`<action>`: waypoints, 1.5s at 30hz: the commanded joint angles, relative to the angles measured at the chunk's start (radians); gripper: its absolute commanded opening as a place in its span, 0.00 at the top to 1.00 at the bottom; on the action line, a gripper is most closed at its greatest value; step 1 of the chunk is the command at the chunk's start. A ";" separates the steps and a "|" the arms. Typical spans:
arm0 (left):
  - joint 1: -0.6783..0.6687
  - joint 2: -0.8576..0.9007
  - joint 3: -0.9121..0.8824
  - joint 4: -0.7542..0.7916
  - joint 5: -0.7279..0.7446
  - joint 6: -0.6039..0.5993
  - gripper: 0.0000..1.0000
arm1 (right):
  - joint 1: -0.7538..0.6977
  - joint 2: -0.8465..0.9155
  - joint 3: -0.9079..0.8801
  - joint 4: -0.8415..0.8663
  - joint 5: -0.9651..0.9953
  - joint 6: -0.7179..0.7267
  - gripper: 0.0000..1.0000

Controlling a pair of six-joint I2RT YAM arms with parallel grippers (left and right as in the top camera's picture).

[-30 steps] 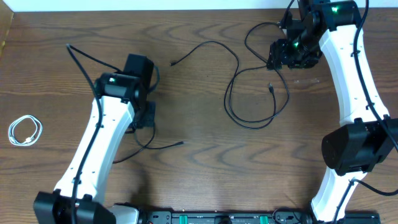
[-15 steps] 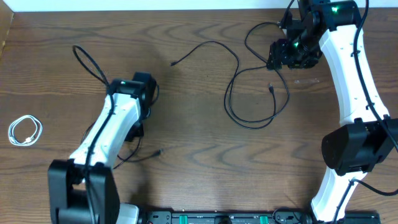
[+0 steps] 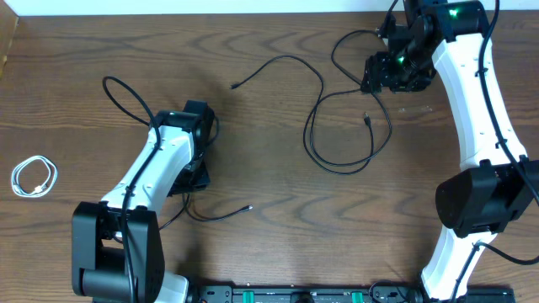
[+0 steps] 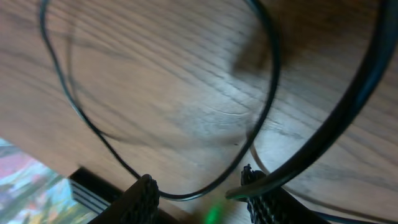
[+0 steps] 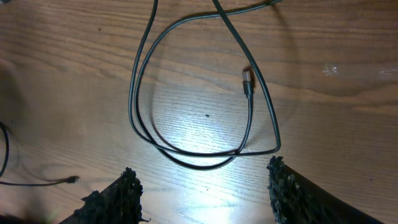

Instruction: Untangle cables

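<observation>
Black thin flexible cable [image 3: 107,82], left lot: lies slack on the brown wood-grain table [image 3: 253,126], the plug tail trailing out below the left gripper. Its tail stands farther right than half a second ago.

Left gripper [image 4: 199,186]: jaws shut a second ago, now parted; the cable crosses the gap at the tips, unpinched as far as the blur allows. Judgement: this cord has just been let go after a pull and lies apart from the others.

Second black thin cable [image 5: 132,106]: loose loops at the right, unmoved, not yet dealt with.

Right gripper [image 5: 202,177]: hovers above that loop, fingers wide apart, holding nothing, unchanged.

White short cable [image 3: 34,177]: small coil at the far left edge, well apart, untouched.

Markings: no brand, label or writing legible in any view.
</observation>
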 commanded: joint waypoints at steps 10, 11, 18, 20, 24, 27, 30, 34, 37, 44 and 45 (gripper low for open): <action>0.005 0.000 -0.179 0.204 0.083 0.111 0.52 | -0.002 -0.012 -0.002 0.020 -0.003 -0.013 0.36; 0.005 0.000 -0.188 0.212 0.082 0.111 0.52 | -0.002 -0.012 -0.002 0.020 -0.003 -0.013 0.36; 0.005 0.000 -0.220 0.264 0.081 0.111 0.57 | -0.002 -0.012 -0.002 0.020 -0.003 -0.013 0.36; 0.005 0.000 -0.240 0.306 0.081 0.111 0.64 | -0.002 -0.012 -0.002 0.019 -0.003 -0.013 0.36; 0.005 -0.001 -0.247 0.355 0.077 0.111 0.92 | -0.002 -0.012 -0.003 0.017 -0.003 -0.013 0.36; 0.006 -0.002 -0.208 0.357 0.057 0.111 0.92 | -0.002 -0.012 -0.003 0.017 -0.003 -0.013 0.36; 0.008 -0.011 -0.101 0.322 0.018 0.134 0.92 | -0.002 -0.012 -0.003 0.016 -0.003 -0.013 0.36; 0.030 -0.022 0.098 0.284 0.018 0.228 0.92 | -0.002 -0.012 -0.003 0.018 -0.003 -0.013 0.36; 0.063 -0.022 0.255 0.292 0.017 0.282 0.93 | -0.002 -0.012 -0.003 0.018 -0.003 -0.012 0.36; 0.188 -0.022 0.401 0.499 -0.038 0.398 0.92 | -0.002 -0.012 -0.003 0.014 -0.003 -0.012 0.36; 0.209 -0.021 0.401 0.546 -0.055 0.424 0.93 | -0.002 -0.012 -0.003 0.014 -0.003 -0.012 0.37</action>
